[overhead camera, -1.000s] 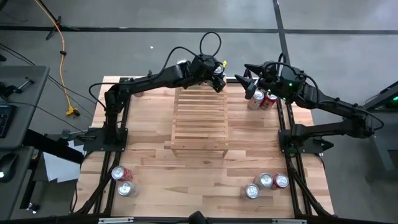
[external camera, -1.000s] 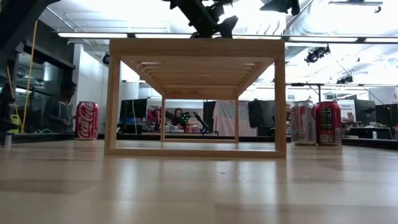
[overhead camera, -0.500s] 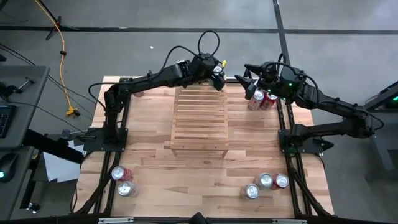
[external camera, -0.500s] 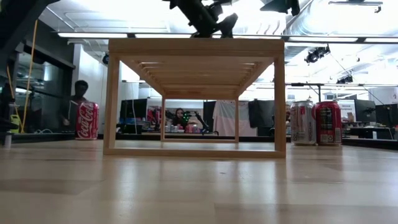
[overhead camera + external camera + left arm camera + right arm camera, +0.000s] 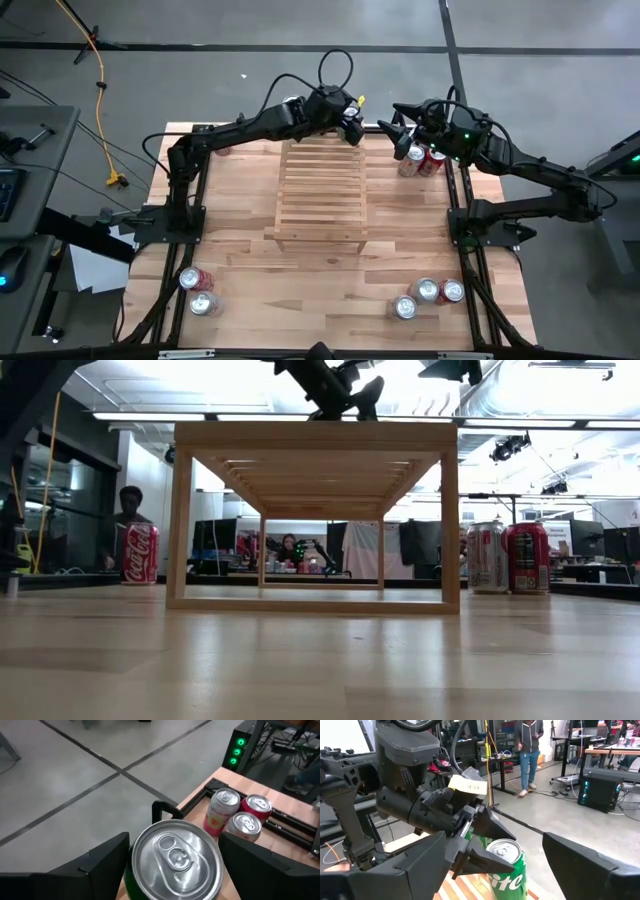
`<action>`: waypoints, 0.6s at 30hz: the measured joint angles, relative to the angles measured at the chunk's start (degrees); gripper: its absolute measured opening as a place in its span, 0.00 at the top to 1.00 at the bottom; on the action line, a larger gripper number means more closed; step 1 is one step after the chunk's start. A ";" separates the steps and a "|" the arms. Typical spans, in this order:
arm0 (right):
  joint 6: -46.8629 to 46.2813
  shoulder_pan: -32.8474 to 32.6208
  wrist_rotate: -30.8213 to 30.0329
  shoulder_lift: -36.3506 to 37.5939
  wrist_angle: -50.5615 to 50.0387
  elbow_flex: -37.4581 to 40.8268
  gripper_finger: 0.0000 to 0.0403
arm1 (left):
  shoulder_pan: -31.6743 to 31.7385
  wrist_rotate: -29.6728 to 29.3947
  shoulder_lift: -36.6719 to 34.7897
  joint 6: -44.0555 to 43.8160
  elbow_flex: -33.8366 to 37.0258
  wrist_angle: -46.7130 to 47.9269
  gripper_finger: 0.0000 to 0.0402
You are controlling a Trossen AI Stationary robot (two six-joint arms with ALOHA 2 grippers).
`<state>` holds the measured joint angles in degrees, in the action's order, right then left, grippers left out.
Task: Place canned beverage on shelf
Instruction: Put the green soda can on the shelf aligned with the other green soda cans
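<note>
Right wrist view: green can [image 5: 506, 865] upright

11 cans [image 5: 411, 163], 1 wooden shelf [image 5: 321, 195], 2 arms [image 5: 240, 130] and 1 table [image 5: 240, 255].

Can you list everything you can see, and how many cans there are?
shelf: one, light wood, middle of the table
green cans: two, one held over the shelf's far end
far-right cans: three, one pale pink, one silver and one red, far right corner
cola can: one, red, far left of the table
near-left cans: two, one red and one silver, near left corner
near-right cans: three, red sides with silver tops, near right corner
table: one, wooden, under everything
person: one, in the room behind the cola can
left gripper: black, closed on the green can
right gripper: black, open, by the far-right cans
</note>
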<state>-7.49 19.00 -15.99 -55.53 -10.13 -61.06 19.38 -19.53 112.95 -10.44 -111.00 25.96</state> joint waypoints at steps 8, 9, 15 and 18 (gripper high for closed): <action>0.00 0.00 0.00 0.00 0.00 0.00 0.21 | 0.00 0.13 -0.28 2.14 0.02 -2.97 0.26; 0.00 0.00 0.00 0.00 0.00 0.00 0.21 | 0.00 0.15 -0.28 2.12 0.02 -3.27 0.26; 0.02 0.00 0.02 -0.02 0.00 0.00 0.21 | -0.02 0.15 -0.31 2.60 0.02 -3.42 0.26; 0.02 0.00 0.02 -0.02 0.00 0.00 0.21 | 0.07 0.16 -0.41 2.70 0.02 -3.72 0.26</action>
<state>-7.46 19.00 -15.97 -55.55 -10.13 -61.06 19.45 -19.37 112.53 -7.73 -110.98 22.25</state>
